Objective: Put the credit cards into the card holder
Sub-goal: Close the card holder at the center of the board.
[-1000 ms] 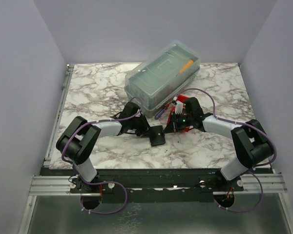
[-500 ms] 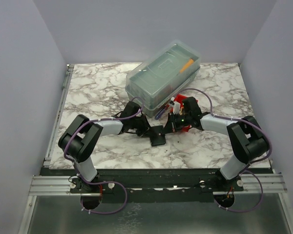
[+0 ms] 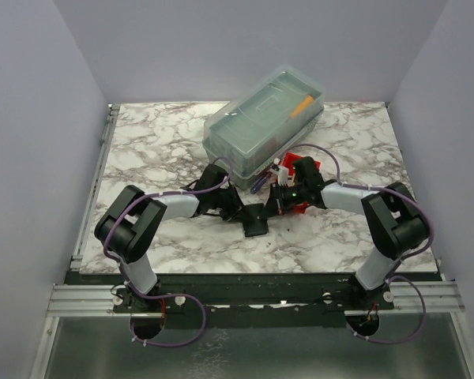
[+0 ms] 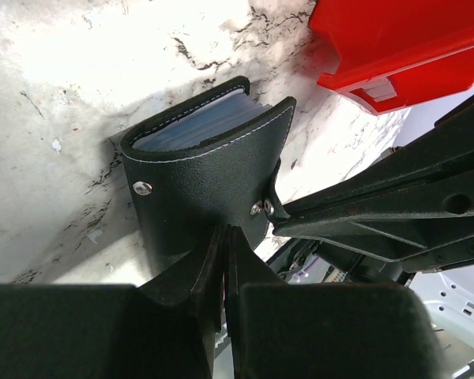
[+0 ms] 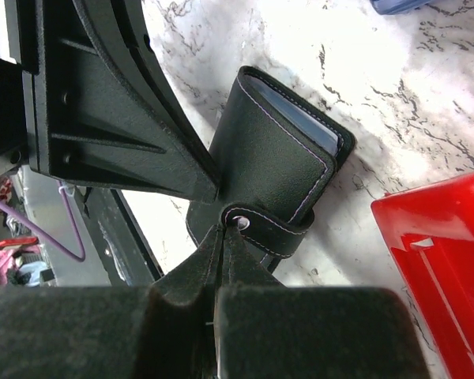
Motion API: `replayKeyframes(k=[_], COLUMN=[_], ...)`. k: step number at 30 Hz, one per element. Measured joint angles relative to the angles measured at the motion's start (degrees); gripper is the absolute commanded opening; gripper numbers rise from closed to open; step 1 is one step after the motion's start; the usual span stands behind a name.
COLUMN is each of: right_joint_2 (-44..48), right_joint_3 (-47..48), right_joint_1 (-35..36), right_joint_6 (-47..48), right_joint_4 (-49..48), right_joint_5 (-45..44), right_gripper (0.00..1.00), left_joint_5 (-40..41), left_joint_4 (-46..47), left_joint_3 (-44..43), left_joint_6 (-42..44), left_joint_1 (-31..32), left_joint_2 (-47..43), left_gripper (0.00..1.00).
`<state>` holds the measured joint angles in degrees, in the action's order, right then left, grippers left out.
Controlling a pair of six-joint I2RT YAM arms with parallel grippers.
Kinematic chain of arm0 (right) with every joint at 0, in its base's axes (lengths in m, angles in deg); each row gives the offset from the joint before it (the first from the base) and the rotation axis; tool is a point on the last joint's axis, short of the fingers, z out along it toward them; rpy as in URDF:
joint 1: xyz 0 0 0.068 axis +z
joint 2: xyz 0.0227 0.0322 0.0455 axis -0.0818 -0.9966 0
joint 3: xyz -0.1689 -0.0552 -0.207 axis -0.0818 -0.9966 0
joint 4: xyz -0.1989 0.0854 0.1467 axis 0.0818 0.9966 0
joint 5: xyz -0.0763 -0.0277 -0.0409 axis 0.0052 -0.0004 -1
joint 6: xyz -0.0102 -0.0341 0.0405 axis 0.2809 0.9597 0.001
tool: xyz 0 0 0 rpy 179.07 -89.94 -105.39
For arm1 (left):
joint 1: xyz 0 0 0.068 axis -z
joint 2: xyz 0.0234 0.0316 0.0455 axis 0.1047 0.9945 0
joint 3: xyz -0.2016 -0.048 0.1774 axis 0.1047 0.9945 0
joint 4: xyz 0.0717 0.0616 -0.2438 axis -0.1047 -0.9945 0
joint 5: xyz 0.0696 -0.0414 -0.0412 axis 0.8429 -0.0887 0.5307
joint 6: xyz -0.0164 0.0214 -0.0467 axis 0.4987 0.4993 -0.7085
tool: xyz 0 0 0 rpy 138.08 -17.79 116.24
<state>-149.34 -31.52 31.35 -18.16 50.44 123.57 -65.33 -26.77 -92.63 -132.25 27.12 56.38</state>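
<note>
Now, left end effector (image 4: pixel 225 233) clamping card holder (image 4: pixel 197 178) edge, right end effector (image 5: pixel 221 235) — pinching its strap

The card holder (image 4: pixel 201 178) sat on the table (image 3: pixel 158 150) between the two sets of jaws. The left gripper (image 4: pixel 225 237) was clamped on its near edge, and the right gripper (image 5: pixel 221 237) met its strap from the opposite side. The plastic bin (image 4: pixel 395 47) lay ahead and right of the left jaws; the lidded box (image 3: pixel 265 126) sat beyond both.
</note>
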Motion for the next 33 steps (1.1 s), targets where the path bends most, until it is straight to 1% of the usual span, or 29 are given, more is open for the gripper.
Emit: replayKeyframes(k=[9,23,33], right_joint_2=[-1.7,-6.14,-5.66], right_joint_3=[0.68,4.83,2.19], right_joint_1=[-0.02,-0.42,-0.35], right_joint_6=[0.79,1.7,0.0], right_joint_4=[0.28,3.74,1.77], right_joint_5=[1.49,3.39,5.6], right_gripper=[0.0,0.0,0.0], left_joint_5=[-0.09,-0.07,-0.07], left_joint_4=[0.0,0.0,0.0], left_joint_3=[-0.07,-0.09,-0.09], left_joint_6=[-0.26,-0.24,-0.28], left_joint_1=[0.0,-0.02,0.0], left_joint_2=[0.2,0.2,0.22], left_gripper=[0.09,0.09,0.09])
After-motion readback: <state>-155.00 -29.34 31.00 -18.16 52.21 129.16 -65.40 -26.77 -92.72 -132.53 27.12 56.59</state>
